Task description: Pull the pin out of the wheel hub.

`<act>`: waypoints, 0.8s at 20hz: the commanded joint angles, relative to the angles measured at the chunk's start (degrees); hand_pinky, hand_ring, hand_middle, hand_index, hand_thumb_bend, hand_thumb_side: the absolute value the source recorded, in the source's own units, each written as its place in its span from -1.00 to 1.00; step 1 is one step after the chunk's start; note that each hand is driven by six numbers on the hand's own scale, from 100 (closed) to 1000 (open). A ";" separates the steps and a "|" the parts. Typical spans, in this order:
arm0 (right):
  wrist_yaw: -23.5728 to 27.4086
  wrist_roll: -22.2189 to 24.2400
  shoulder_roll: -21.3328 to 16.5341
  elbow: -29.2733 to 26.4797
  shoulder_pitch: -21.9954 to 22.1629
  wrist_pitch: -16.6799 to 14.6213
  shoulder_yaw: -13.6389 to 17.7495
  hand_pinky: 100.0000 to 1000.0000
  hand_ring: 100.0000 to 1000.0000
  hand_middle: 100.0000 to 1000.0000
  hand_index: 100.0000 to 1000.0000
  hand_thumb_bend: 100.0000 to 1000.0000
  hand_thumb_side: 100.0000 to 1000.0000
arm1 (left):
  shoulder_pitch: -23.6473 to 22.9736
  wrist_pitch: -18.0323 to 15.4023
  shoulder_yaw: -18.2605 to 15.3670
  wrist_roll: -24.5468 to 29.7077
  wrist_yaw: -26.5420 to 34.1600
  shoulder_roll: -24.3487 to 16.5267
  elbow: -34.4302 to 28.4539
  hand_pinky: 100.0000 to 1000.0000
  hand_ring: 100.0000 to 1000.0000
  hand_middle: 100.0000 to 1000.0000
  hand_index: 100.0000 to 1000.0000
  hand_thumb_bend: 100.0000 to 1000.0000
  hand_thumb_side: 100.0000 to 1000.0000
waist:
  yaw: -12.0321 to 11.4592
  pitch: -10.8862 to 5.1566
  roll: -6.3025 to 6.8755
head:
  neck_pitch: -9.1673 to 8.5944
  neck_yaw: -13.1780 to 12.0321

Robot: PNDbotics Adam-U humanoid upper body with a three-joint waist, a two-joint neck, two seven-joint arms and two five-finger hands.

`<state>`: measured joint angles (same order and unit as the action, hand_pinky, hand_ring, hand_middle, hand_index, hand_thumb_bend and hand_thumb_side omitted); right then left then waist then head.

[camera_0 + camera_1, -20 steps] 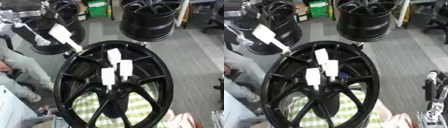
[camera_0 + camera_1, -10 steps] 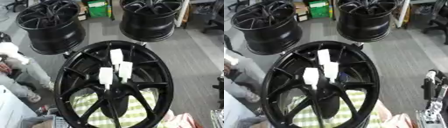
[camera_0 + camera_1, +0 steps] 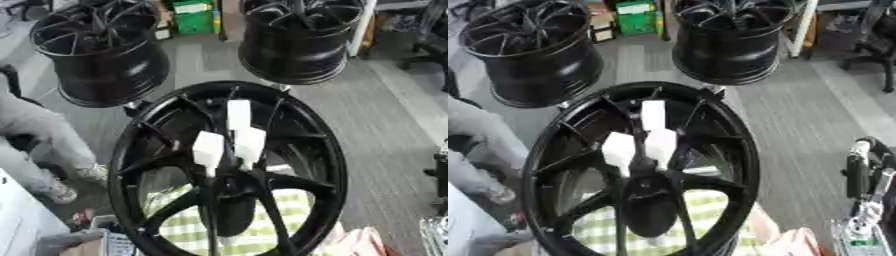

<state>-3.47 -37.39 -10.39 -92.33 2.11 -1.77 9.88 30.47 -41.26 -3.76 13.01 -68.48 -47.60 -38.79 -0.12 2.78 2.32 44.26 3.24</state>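
A large black wheel hub point(image 3: 157, 150) lies in front of me, its spokes meeting at the centre point(image 3: 229, 186). Three white block-headed pins stand close together over that centre: one at the back point(image 3: 238, 115), one on the left point(image 3: 208, 149), one on the right point(image 3: 249, 143). Thin stems run from them down toward the hub. No hand touches them. My right hand point(image 3: 857, 172) shows at the right edge of the right eye view, apart from the wheel, fingers up and open. My left hand is out of view.
Two more black wheels stand behind, one at the back left point(image 3: 101, 55) and one at the back right point(image 3: 302, 42). A green box point(image 3: 197, 17) sits between them. A green checked cloth point(image 3: 188, 227) lies under the near wheel. Grey floor point(image 3: 385, 115) stretches to the right.
A second ago a white-headed pin was held up over the wheel's upper left rim; it has gone off to the left and out of view. The three pins on the hub have turned a little with the wheel.
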 commanded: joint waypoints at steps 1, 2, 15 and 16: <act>-0.03 -0.22 -0.69 -0.62 -0.37 -0.03 0.41 -0.17 0.30 0.48 0.59 -1.00 0.54 | -2.39 -1.24 -3.86 -4.81 4.65 -0.44 -1.06 0.01 -0.12 0.45 0.68 -0.56 -0.48 | -0.23 -0.27 -0.07 | -0.15 0.23; -0.01 -0.27 -0.63 -0.63 -0.39 -0.04 0.47 -0.17 0.30 0.48 0.59 -1.00 0.54 | -4.06 -2.04 -5.23 -5.41 9.03 0.54 -2.44 -0.02 -0.14 0.40 0.65 -0.89 -0.43 | -0.29 -0.20 -0.13 | -0.15 0.24; 0.53 0.43 0.25 -0.85 -1.02 -0.02 -0.15 -0.17 0.30 0.48 0.59 -1.00 0.54 | -16.76 18.55 -13.49 17.55 64.91 20.94 -43.48 -0.05 -0.16 0.22 0.57 -1.00 0.27 | -0.68 0.77 -1.82 | -0.15 -0.51; 0.58 0.54 0.36 -0.88 -1.11 -0.02 -0.25 -0.17 0.30 0.48 0.59 -1.00 0.54 | -17.09 20.48 -13.66 19.16 65.26 22.22 -45.64 -0.05 -0.16 0.22 0.57 -1.00 0.29 | -0.73 0.87 -1.97 | -0.15 -0.66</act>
<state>-3.22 -37.08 -9.64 -92.34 1.52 -1.73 9.75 13.07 -23.38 -16.51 30.17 -5.13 -25.61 -80.45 -0.79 4.06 0.28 44.26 2.90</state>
